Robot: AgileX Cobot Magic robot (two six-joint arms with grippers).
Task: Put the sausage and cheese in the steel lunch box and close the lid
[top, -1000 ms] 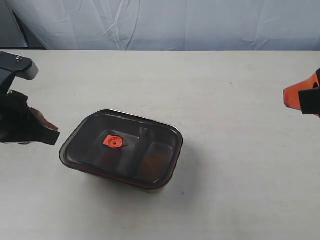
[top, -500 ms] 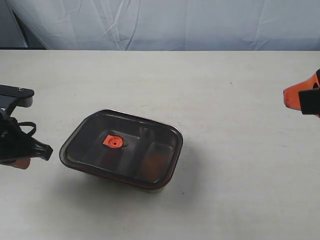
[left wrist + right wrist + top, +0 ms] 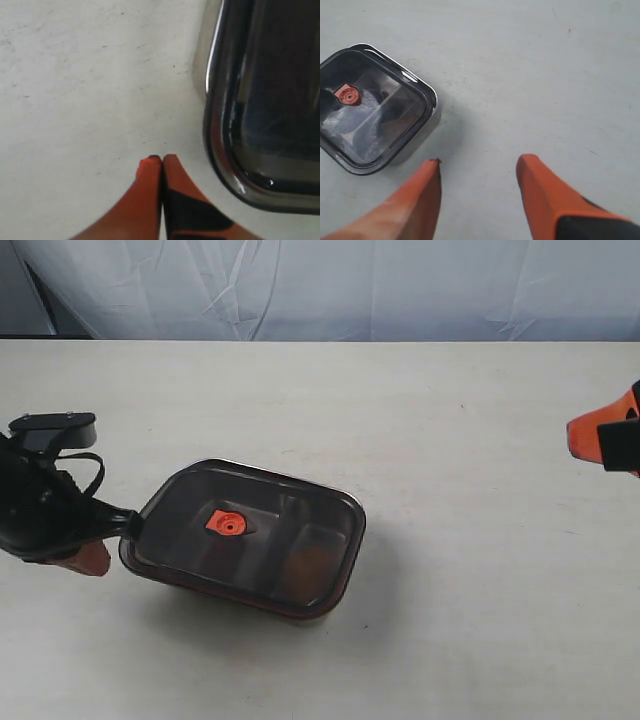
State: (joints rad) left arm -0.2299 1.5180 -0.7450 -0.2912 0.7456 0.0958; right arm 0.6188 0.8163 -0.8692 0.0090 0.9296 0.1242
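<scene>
The steel lunch box [image 3: 340,575] sits left of the table's middle with the dark translucent lid [image 3: 262,545] on it and an orange tab [image 3: 226,523] at its centre. Through the lid a dim orange-brown patch [image 3: 312,562] shows in one compartment, perhaps the cheese. The sausage is hidden. My left gripper [image 3: 118,525] is shut and empty, low over the table just beside the box's left corner. In the left wrist view its tips [image 3: 161,159] press together next to the box rim [image 3: 212,125]. My right gripper [image 3: 480,164] stands open and empty at the far right, well away from the box [image 3: 422,135].
The white tabletop [image 3: 450,440] spreads around the box. A pale wrinkled curtain [image 3: 350,285] hangs along the back edge. The right gripper's orange finger [image 3: 595,435] shows at the right border of the exterior view.
The left gripper dropped lower and then moved right, ending next to the box's left corner, still shut. The right gripper and the box have not moved.
</scene>
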